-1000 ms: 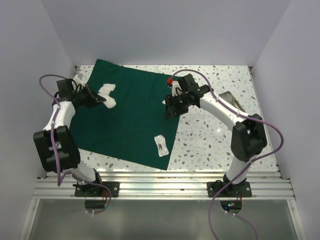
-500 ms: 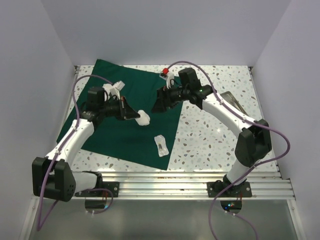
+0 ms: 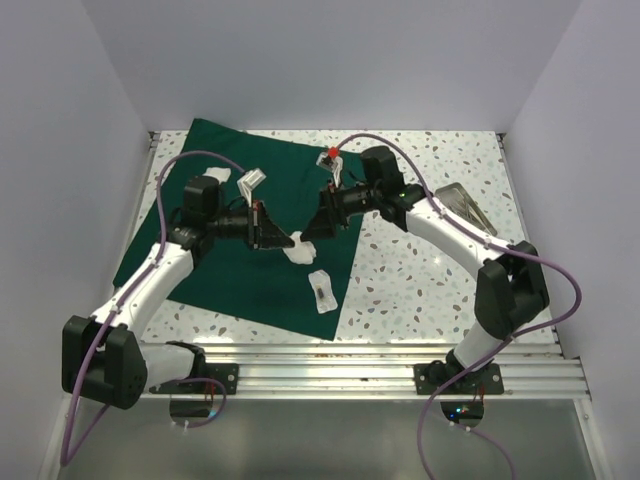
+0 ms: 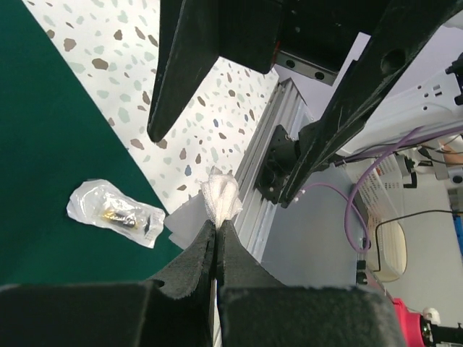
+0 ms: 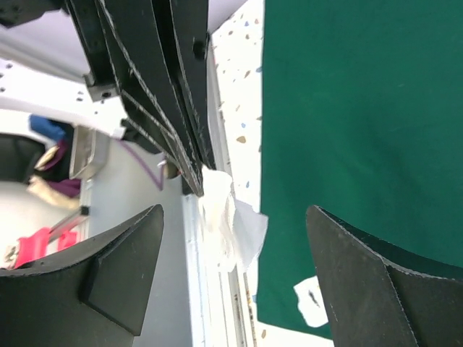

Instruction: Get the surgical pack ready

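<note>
The surgical pack, a dark green cloth drape (image 3: 230, 270) (image 4: 51, 144) (image 5: 347, 108), lies flat on the table's left half. My left gripper (image 3: 284, 241) (image 4: 217, 225) is shut on a white gauze pad (image 3: 298, 250) (image 4: 221, 199) (image 5: 224, 224), held above the drape's right side. My right gripper (image 3: 314, 226) (image 5: 235, 217) faces it tip to tip and is open. Its fingers (image 4: 181, 72) stand wide on either side of the gauze and do not touch it. A small clear packet (image 3: 321, 290) (image 4: 116, 213) (image 5: 312, 300) lies on the drape near its right edge.
A shallow metal tray (image 3: 462, 205) sits on the speckled table at the right. Aluminium rails (image 3: 320, 365) run along the near edge. White walls close in the back and both sides.
My left arm has swung right, carrying the gauze from the drape's left part to its right side. My right gripper has opened wider and come up to face it.
</note>
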You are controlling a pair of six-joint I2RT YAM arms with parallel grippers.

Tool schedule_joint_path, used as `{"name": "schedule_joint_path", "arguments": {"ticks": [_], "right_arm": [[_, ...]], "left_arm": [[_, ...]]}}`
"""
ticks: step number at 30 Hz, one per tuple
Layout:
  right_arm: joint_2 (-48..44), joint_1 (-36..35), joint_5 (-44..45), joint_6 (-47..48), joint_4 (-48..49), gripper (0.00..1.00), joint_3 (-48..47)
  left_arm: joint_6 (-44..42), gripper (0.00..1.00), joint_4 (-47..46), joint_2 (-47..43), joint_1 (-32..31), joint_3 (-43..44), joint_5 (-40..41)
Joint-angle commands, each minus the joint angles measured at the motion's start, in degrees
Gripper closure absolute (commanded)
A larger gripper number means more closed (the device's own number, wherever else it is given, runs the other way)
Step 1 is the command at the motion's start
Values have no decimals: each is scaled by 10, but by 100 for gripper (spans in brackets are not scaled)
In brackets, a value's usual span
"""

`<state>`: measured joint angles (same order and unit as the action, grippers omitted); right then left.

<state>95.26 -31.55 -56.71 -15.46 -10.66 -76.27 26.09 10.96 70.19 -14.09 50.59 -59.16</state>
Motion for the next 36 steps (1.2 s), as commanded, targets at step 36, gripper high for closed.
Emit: {"name": "schedule_joint_path", "arguments": {"ticks": [36], "right_arm": [[-9,-37,-24,4,-8,50,36]], "left_arm": [[69,100,-144,56,-6,42,-54]]}}
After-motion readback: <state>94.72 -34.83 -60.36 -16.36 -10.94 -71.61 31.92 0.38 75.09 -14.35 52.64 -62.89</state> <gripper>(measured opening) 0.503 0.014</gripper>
